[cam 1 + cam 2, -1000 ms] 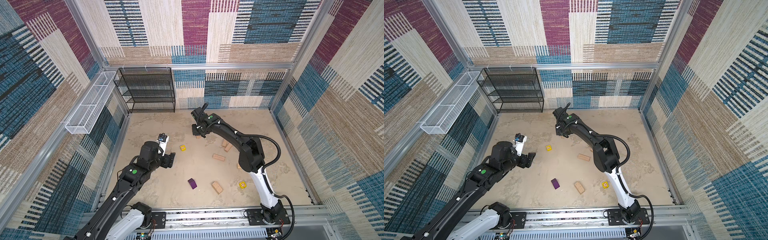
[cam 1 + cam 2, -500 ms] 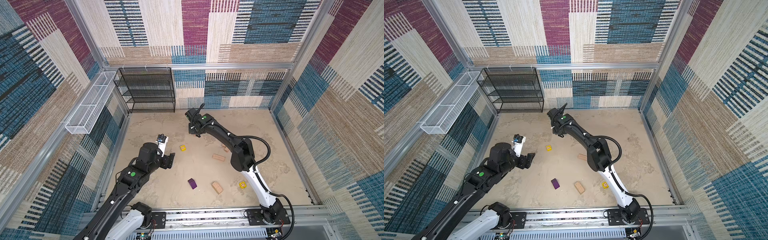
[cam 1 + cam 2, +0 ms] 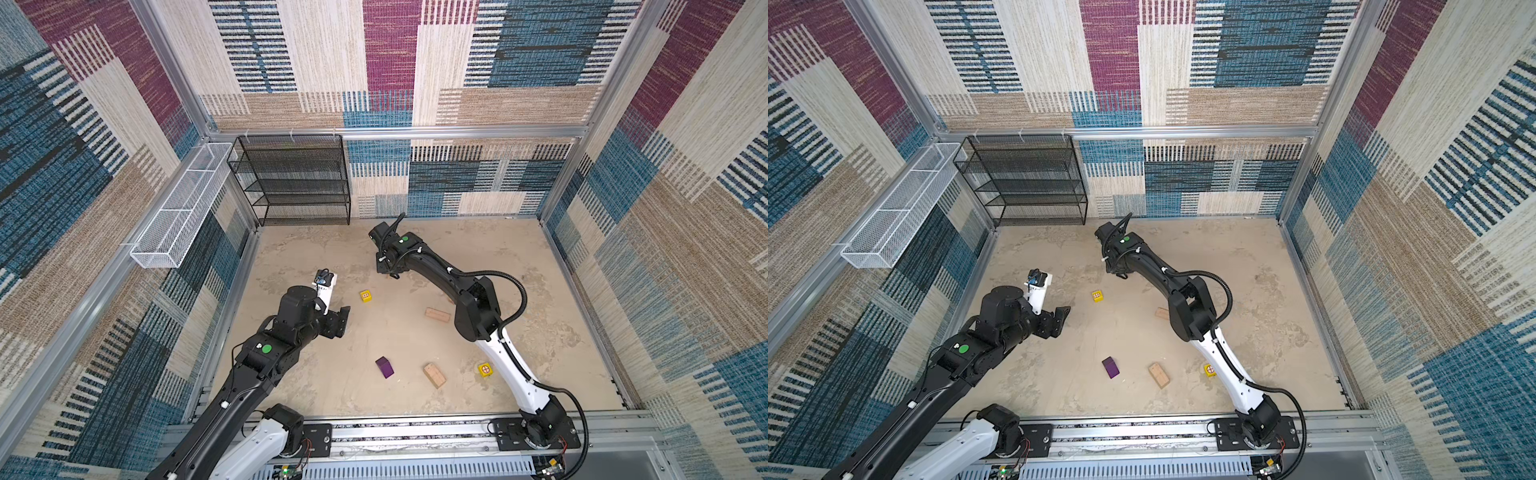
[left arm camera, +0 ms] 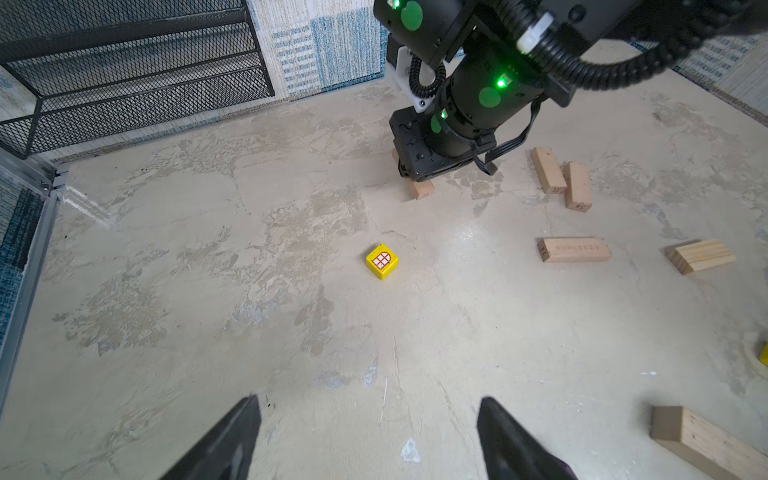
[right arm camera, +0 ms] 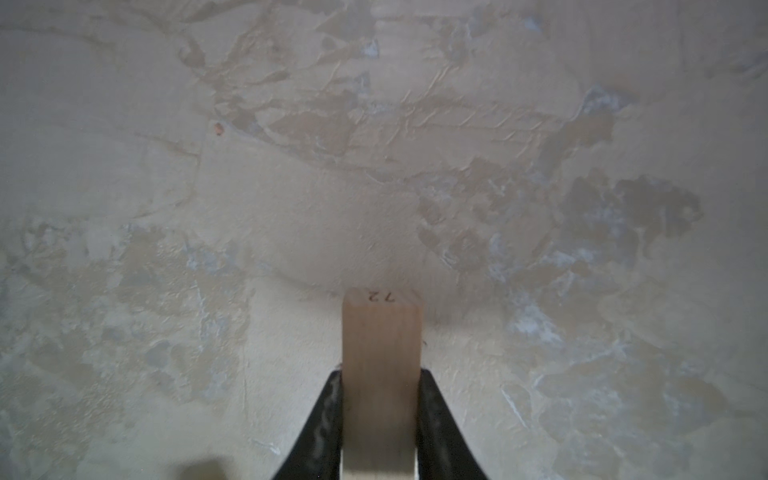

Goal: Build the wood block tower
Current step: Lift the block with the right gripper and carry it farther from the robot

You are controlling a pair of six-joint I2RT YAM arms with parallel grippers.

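We find the right gripper (image 5: 380, 384) clamped on the long sides of a tan brick (image 5: 380, 332), whose numbered end sticks out low over the floor (image 5: 166, 208); whether it touches, we cannot tell. The left gripper (image 4: 370, 419) stands wide and empty above bare floor, with a yellow cube (image 4: 382, 261) lying alone ahead of it. Scattered flat in a top view: purple block (image 3: 385, 367), one brick (image 3: 434, 375) near it, another brick (image 3: 437, 314) close beside the right arm (image 3: 473, 307), second yellow cube (image 3: 486, 369).

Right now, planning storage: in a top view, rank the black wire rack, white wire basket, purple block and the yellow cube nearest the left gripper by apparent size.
1. black wire rack
2. white wire basket
3. purple block
4. yellow cube, farther from the camera, so the last pair is unsure.
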